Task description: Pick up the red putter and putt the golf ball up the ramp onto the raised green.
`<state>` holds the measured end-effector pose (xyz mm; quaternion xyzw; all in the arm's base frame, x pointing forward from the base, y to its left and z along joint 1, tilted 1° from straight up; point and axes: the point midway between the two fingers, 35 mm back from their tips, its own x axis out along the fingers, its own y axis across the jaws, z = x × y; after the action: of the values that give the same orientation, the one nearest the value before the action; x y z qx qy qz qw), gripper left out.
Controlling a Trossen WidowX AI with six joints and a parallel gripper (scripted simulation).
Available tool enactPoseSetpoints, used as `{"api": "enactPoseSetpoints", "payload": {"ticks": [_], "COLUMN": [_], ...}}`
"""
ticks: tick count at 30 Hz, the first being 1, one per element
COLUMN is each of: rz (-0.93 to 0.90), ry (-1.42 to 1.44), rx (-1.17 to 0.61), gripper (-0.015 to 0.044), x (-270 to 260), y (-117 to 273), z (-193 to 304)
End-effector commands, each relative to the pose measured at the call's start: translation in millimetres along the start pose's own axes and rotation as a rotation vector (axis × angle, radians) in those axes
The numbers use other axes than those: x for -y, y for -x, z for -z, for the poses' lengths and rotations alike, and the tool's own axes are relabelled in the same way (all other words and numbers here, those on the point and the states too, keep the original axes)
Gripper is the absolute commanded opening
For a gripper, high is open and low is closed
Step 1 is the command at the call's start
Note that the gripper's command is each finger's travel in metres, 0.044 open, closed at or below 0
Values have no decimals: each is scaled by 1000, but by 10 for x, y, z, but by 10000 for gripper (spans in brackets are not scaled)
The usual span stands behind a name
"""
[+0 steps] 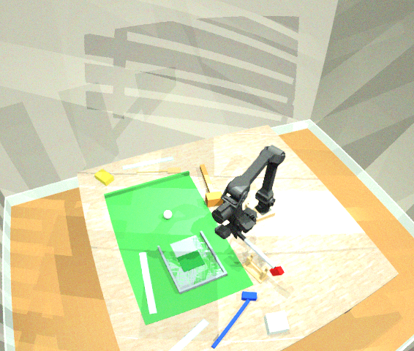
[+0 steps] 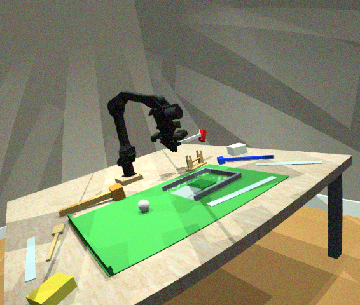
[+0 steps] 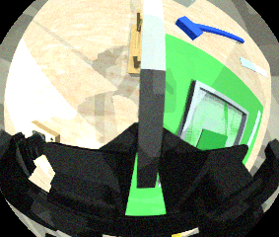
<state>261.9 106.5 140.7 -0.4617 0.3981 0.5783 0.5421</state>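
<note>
My gripper (image 1: 237, 234) (image 2: 174, 147) (image 3: 145, 126) is shut on the dark grip of the red putter (image 1: 258, 254) (image 2: 202, 135) (image 3: 153, 49). The putter is raised above its wooden stand (image 1: 254, 270) (image 2: 196, 164) (image 3: 134, 46), with its pale shaft and red head pointing away from the arm. The head is outside the wrist view. The white golf ball (image 1: 167, 214) (image 2: 143, 205) rests on the green mat (image 1: 139, 215) (image 2: 114, 229) (image 3: 175, 64). The pale ramp (image 1: 185, 244) (image 2: 186, 192) leads to the raised dark green patch (image 1: 191, 261) (image 2: 203, 183) (image 3: 213, 139) inside grey rails.
A blue putter (image 1: 249, 296) (image 2: 245, 159) (image 3: 190, 28) and white block (image 1: 276, 323) (image 2: 236, 149) lie beyond the stand. An orange mallet (image 1: 213, 199) (image 2: 117, 192) lies beside the mat near the arm's base. A yellow block (image 1: 104, 177) (image 2: 52, 288) sits near a corner. A white strip (image 1: 147, 283) (image 2: 242, 191) lies on the mat.
</note>
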Motion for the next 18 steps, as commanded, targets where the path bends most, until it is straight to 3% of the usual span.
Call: {"api": "enactPoseSetpoints", "payload": {"ticks": [1,18], "rz": [5,68], "ry": [3,-398], "rx": [8,-61], "gripper": [0,0], "x": [-11,191], "y": [110,278], "z": [-36,794]}}
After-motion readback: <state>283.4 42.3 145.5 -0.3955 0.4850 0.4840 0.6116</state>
